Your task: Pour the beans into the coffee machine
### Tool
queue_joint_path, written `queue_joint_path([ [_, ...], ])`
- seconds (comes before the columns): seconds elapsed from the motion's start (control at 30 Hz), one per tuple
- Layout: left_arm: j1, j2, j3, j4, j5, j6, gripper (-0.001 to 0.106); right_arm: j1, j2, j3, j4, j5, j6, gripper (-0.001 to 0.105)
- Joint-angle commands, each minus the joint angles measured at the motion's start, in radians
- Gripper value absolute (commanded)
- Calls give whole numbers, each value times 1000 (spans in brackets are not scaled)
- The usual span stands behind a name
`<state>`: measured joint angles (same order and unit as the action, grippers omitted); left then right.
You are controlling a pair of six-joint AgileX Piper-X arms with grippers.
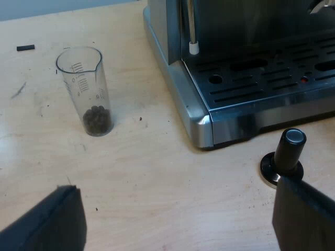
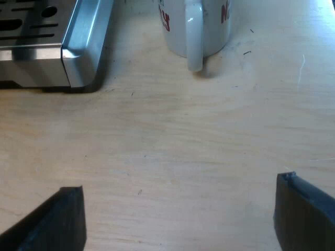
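A clear measuring glass [image 1: 86,91] stands upright on the wooden table beside the espresso machine [image 1: 246,68], with dark coffee beans [image 1: 97,119] in its bottom. My left gripper [image 1: 178,219] hovers open over the bare table, well short of the glass, nothing between its fingers. A tamper with a black knob [image 1: 285,157] stands close to the machine's drip tray corner, by one left finger. My right gripper [image 2: 180,217] is open above bare table, apart from a white mug [image 2: 193,26] with red lettering.
The machine's slotted drip tray [image 1: 272,83] and steam wand tip [image 1: 193,48] show near the glass. A corner of the drip tray [image 2: 78,47] also sits near the mug. A small black piece [image 1: 25,47] lies on the table beyond the glass.
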<state>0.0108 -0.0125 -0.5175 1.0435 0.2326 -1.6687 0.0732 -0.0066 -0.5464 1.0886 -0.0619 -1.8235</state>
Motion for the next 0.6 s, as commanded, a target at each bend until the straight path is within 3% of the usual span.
queue_joint_path([
  [0.03,-1,-38,-4,-13,-13,-1,86,-4,-44,-6,-9,-3,-5,79],
  [0.37,-1,-10,-65,-10,-20,-13,86,3,-17,-54,-8,-3,-15,79],
  [0.6,-1,78,-123,-10,-20,-13,86,2,122,-169,-8,-72,-18,79],
])
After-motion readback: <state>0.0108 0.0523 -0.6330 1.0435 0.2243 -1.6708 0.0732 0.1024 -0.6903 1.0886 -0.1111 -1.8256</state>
